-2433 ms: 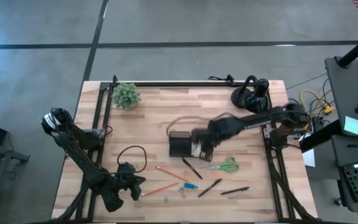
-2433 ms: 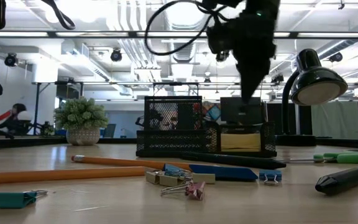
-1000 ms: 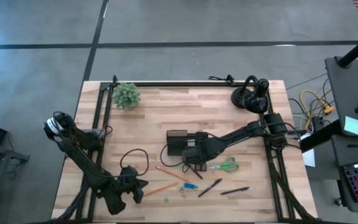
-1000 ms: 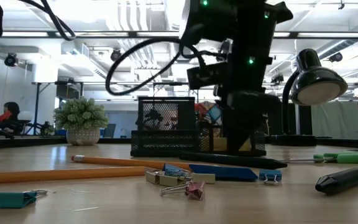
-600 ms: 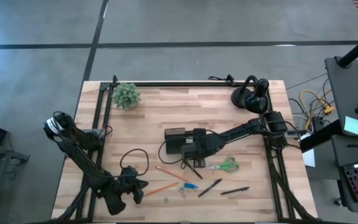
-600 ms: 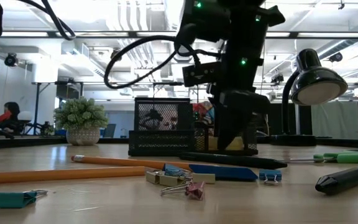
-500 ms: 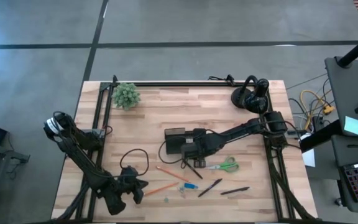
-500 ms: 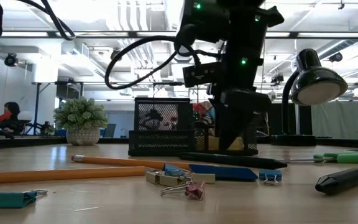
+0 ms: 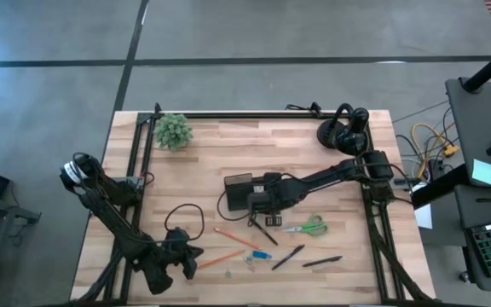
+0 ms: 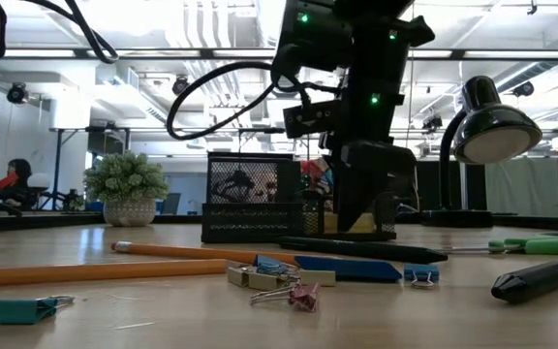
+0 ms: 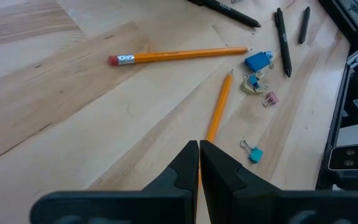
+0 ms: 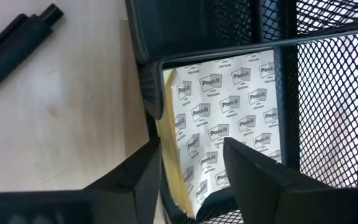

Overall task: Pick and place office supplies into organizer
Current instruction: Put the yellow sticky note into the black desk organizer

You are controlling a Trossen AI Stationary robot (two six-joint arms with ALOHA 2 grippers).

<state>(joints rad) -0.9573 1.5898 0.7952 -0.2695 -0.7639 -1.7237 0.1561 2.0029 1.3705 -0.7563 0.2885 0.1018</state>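
sticky-note pad [image 12: 219, 118]: light, stiff as a block, loose-leafed; take it by its side edges | it sits tilted inside the organizer [image 12: 328, 87] | your right gripper [image 12: 191, 168] straddles its edge, fingers spread, not yet pinching | left gripper [image 11: 199, 163] pressed together, well apart from organizer, over a pencil [image 11: 218, 115]

even overhead light, soft shadows; low view's near clips blurred.
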